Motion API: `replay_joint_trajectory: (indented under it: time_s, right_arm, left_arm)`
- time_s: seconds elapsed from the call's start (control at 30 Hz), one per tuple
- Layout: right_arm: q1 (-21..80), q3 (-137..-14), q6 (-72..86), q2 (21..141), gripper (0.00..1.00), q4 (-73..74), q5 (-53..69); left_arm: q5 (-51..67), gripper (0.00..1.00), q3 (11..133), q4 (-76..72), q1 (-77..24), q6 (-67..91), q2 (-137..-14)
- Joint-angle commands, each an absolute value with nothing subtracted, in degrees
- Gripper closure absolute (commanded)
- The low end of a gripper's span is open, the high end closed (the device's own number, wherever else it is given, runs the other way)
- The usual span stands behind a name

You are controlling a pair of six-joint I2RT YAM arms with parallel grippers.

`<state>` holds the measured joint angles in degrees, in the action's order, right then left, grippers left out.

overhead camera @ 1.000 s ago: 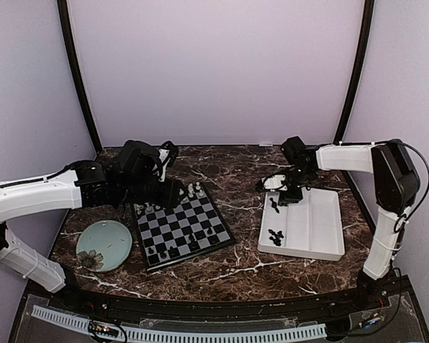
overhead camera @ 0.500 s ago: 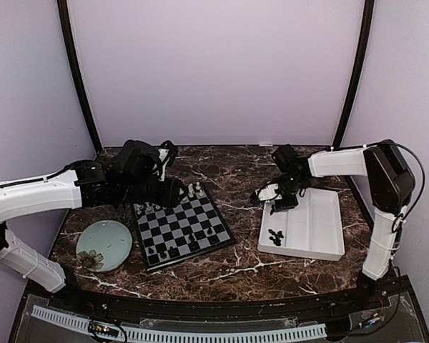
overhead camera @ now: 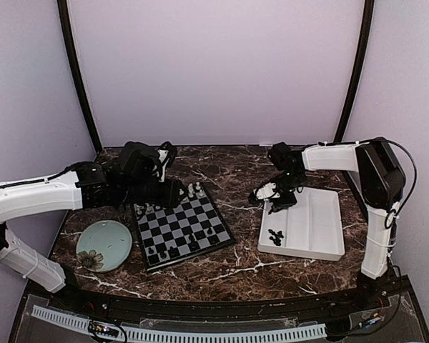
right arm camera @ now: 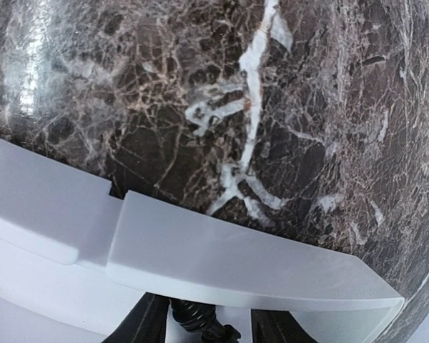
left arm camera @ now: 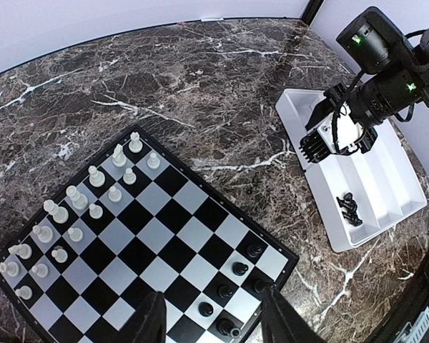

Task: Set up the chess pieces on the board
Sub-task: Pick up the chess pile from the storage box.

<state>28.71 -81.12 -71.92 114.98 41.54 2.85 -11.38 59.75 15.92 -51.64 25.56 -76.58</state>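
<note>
Black chess piece (right arm camera: 196,316) between the right gripper's closing fingers, not yet pinched
Left gripper (left arm camera: 211,319) is hovering over the board (left arm camera: 164,236), fingers (left arm camera: 151,325) spread and empty

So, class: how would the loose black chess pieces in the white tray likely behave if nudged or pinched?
The black chess pieces look tiny against the tray, so probably very light and quick to skid. They lie toppled in a heap and look rounded, so they may roll or twist when pinched. They seem hard plastic: likely stiff.
</note>
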Motion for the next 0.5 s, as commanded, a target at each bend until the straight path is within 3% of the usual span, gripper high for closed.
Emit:
replay_joint_trajectory:
  time_s: [0.0,0.47]
  right_arm:
    - [28.66,-79.36,-71.31,118.15,0.59,49.43,3.74]
    - [26.50,-77.14,-65.86,115.97,0.76,50.35,8.10]
  left_arm:
    - [-10.96,0.53,58.95,14.67,-51.35,26.02,-75.18]
    - [-7.57,0.53,61.68,9.25,-51.41,24.29,-80.14]
